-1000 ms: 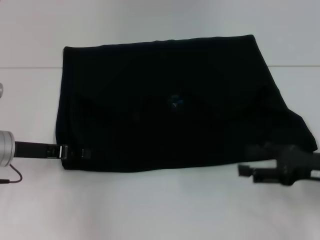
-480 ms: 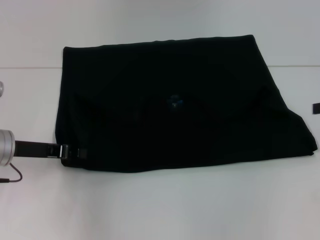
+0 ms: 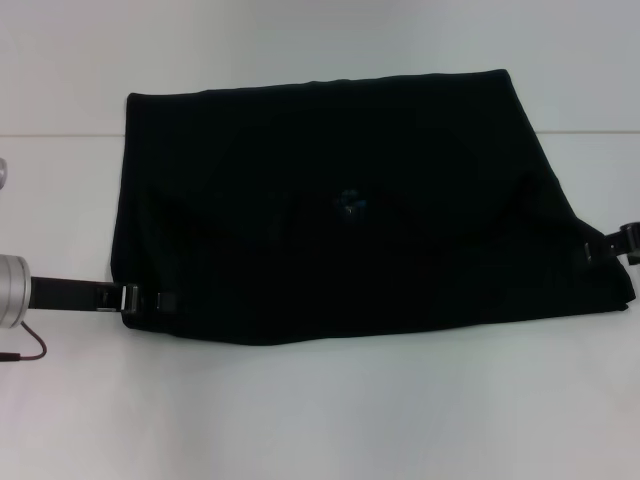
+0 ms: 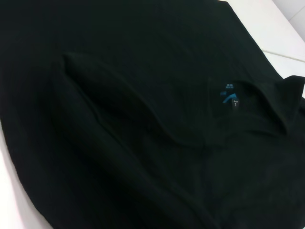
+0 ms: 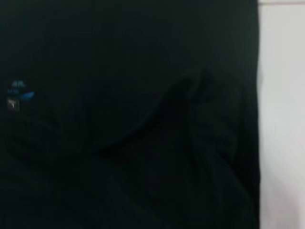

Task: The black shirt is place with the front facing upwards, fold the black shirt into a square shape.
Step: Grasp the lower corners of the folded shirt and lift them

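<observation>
The black shirt (image 3: 340, 200) lies spread on the white table (image 3: 320, 410) as a wide, folded shape. Its small blue neck label (image 3: 350, 203) shows near the middle. My left gripper (image 3: 150, 299) reaches in from the left and lies over the shirt's near-left corner. My right gripper (image 3: 608, 247) shows at the shirt's right edge, dark against the dark cloth. The left wrist view is filled by black cloth (image 4: 143, 119) with soft folds and the label (image 4: 229, 95). The right wrist view shows the shirt (image 5: 119, 119), the label (image 5: 19, 93) and a strip of table (image 5: 283, 119).
The table runs all around the shirt, with a wide bare strip in front. A seam line (image 3: 60, 134) crosses the surface at the far left. A thin dark red cable (image 3: 25, 352) hangs from my left arm.
My right arm left the near-right area, went out of view, and now shows at the shirt's right edge. My left gripper has barely shifted at the near-left corner.
</observation>
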